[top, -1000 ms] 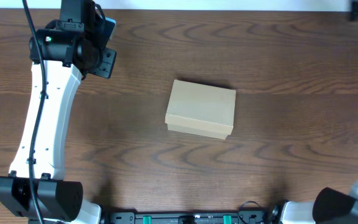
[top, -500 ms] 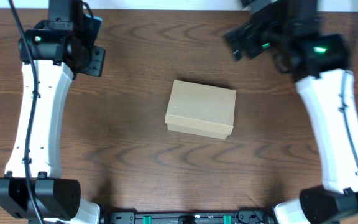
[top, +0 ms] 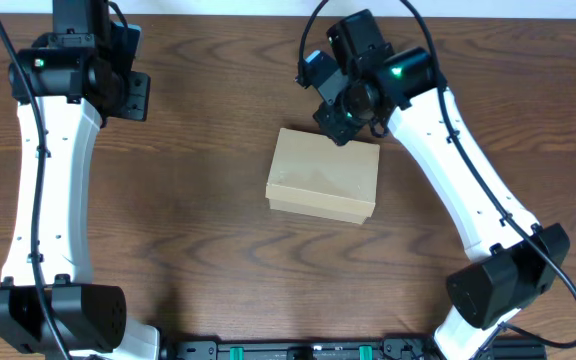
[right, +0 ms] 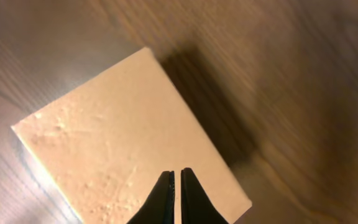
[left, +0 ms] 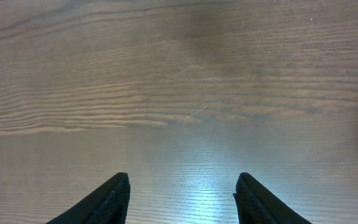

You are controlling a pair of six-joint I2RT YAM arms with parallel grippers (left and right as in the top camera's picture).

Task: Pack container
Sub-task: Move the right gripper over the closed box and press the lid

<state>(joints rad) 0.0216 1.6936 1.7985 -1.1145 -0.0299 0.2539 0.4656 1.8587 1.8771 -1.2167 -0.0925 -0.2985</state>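
Overhead, you see the wooden table with the container at its middle, lid closed, plain tan cardboard. Your right gripper hangs above the lid near its far edge, jaws pressed together on nothing. Your left gripper, well apart at the far left, stands partly open over wood, holding nothing.

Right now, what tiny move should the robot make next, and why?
Probably lower the right gripper to the edge of the box and try nudging it open. The box is closed, so nothing can go in yet, and that gripper, shut, hangs right over its top.
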